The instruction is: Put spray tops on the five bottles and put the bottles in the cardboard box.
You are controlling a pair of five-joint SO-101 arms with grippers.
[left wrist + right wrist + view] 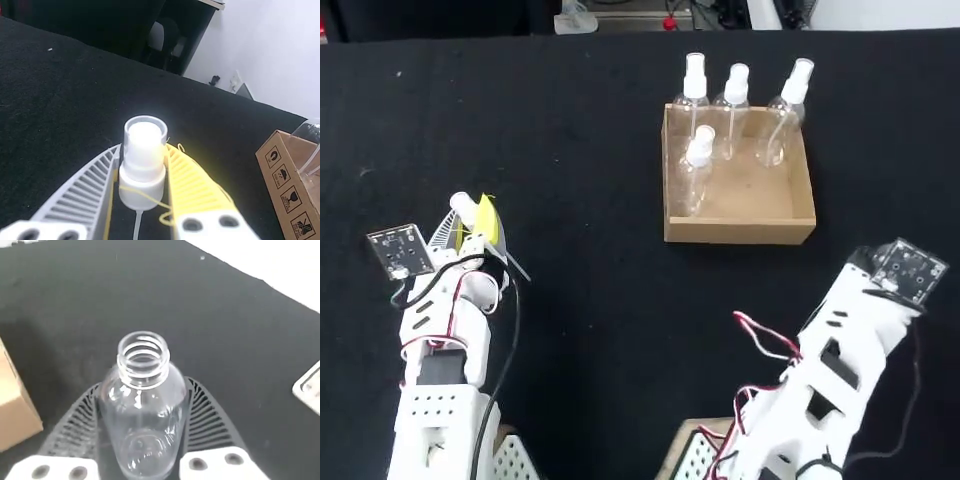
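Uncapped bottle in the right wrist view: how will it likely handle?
The uncapped bottle looks empty and clear, so probably light. Its smooth round wall could slip or twist in the right claw. Laid down, it would likely roll.

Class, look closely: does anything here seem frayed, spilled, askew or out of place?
A loose yellow strand trails from the left tool's yellow finger across the spray top it grips, looking frayed. Nothing looks spilled.

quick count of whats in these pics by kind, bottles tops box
Clear plastic bottles with white spray tops: 4
Clear plastic bottle without a top: 1
Loose white spray top: 1
Brown cardboard box: 1
Total: 7
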